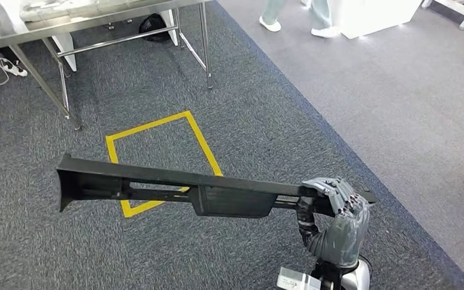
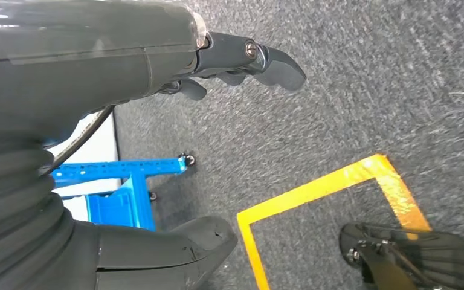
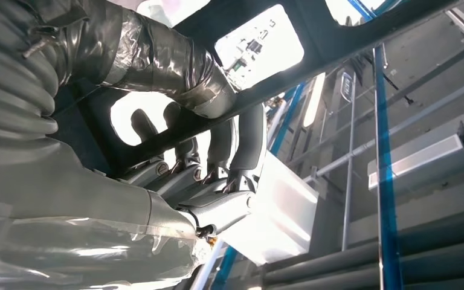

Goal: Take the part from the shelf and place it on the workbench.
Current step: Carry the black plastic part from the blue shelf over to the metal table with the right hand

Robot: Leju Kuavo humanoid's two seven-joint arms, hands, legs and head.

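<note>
Right hand (image 1: 332, 208) gripping long dark part (image 1: 175, 187), left hand (image 2: 241, 60) loosely spread, empty, blue shelf (image 2: 121, 187) behind.

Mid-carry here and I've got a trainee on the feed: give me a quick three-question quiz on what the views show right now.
1. True or false: the right hand grips the long black part near one end.
2. Multiple choice: what lies on the carpet beneath the part? A) a yellow tape rectangle B) a red cone C) a blue mat
3. Fill in: in the left wrist view, the left hand holds ____.

Key: 1 true. 2 A. 3 nothing; its fingers hang over bare carpet.
</note>
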